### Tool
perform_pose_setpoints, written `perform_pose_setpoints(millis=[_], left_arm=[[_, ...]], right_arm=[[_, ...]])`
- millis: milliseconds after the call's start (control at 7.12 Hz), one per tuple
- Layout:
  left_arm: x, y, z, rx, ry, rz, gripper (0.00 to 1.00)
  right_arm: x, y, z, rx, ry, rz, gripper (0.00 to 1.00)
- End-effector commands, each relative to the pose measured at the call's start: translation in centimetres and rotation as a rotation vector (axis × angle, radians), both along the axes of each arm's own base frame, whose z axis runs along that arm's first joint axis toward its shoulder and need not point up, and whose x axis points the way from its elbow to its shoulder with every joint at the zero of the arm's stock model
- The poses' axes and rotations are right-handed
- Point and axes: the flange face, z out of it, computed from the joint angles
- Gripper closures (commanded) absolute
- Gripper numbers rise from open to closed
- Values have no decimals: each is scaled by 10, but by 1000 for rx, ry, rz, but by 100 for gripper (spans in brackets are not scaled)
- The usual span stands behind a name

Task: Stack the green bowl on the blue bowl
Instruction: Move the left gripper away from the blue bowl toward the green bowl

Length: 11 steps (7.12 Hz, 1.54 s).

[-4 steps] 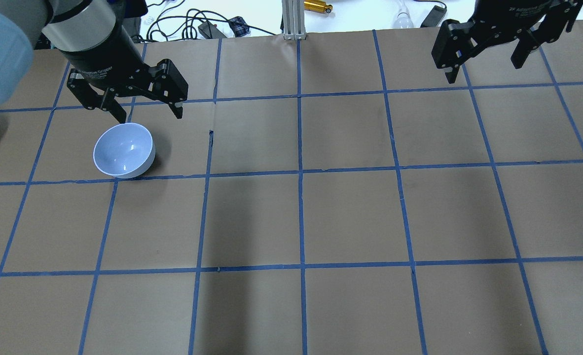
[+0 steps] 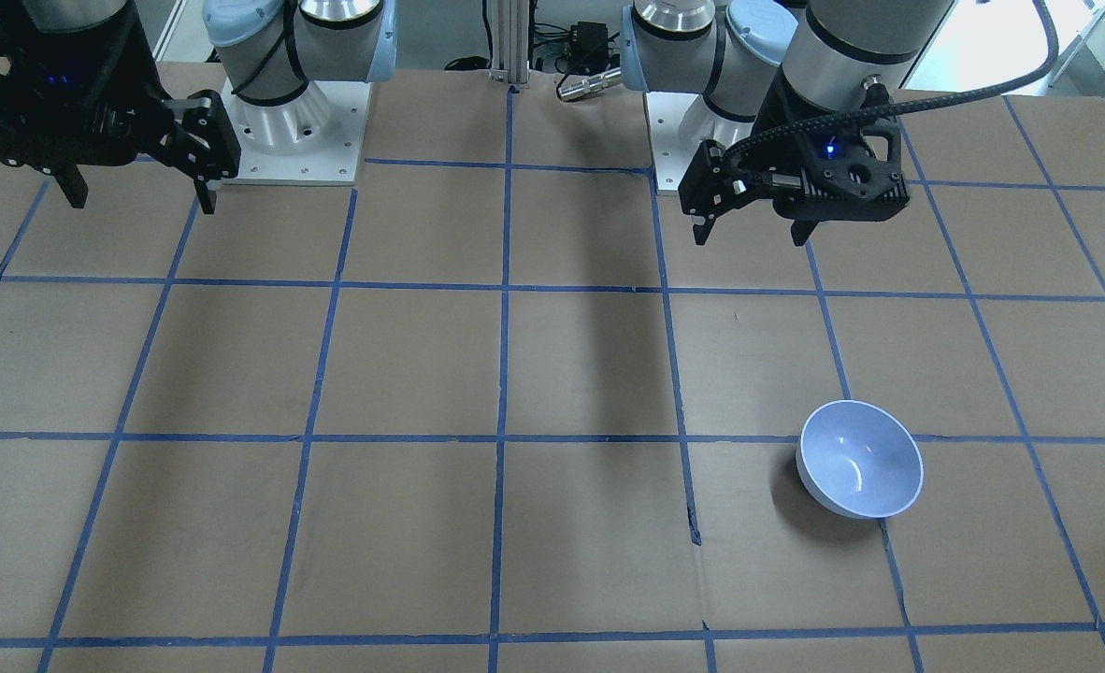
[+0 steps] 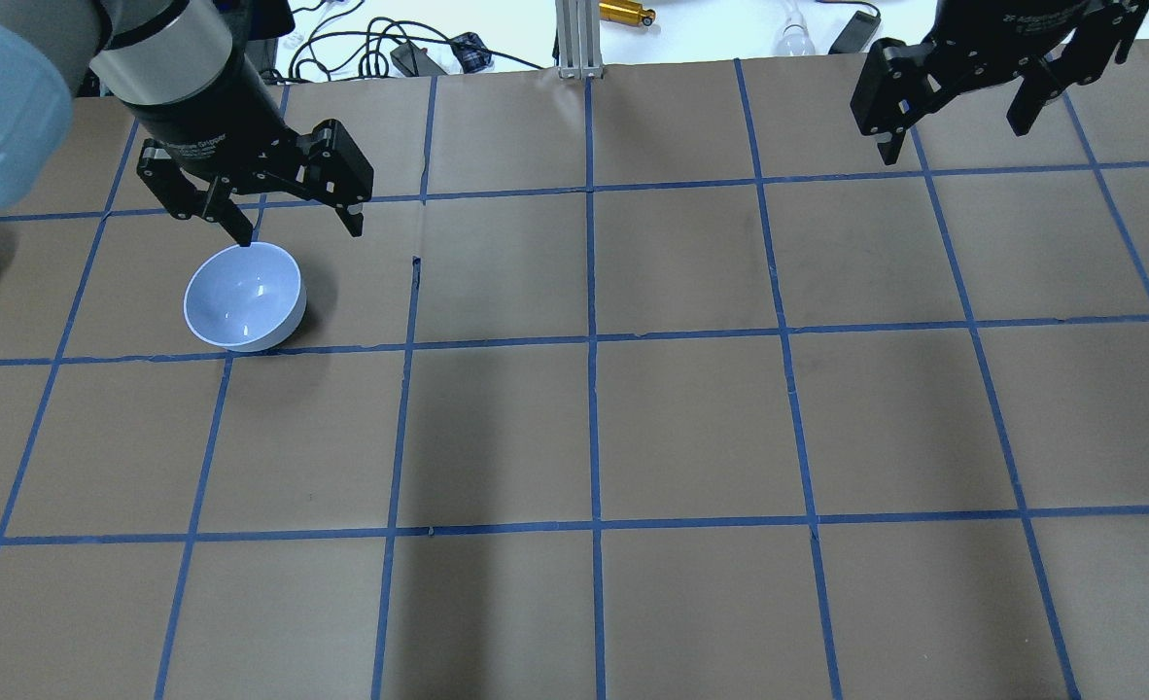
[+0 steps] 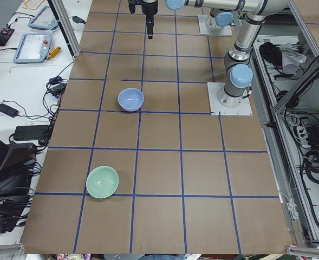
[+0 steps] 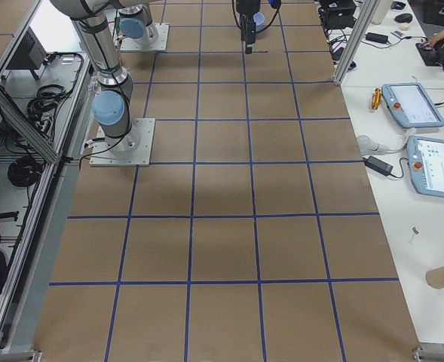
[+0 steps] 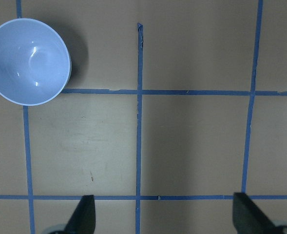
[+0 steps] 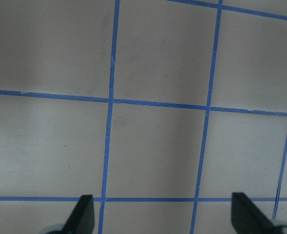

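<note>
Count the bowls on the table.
2. The blue bowl stands on the robot's left side; the green bowl lies nearer the table's left end. None seem hidden.

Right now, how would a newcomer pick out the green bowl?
On the brown table, go to the end on the robot's left. The green bowl sits there upright and empty. Unlike the blue bowl further in, it is mint.

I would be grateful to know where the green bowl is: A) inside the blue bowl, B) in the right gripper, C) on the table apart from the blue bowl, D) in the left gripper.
C: the green bowl sits on the table, apart from the blue bowl, while the left gripper and the right gripper hold nothing.
</note>
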Motion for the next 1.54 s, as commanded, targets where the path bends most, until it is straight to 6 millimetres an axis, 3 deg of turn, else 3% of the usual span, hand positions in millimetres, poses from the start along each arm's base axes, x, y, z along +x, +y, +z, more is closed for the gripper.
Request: perform_pose_setpoints(millis=[0, 1123, 1263, 1404], left_arm=[[3, -1, 0, 0, -2, -49, 0], [18, -1, 4, -8, -33, -151, 0], [37, -6, 4, -12, -40, -220, 0], [71, -13, 1, -5, -38, -287, 0]], right_arm=[[0, 0, 0, 0, 0, 0, 0], [0, 0, 0, 0, 0, 0, 0], [0, 0, 0, 0, 0, 0, 0], [0, 0, 0, 0, 0, 0, 0]])
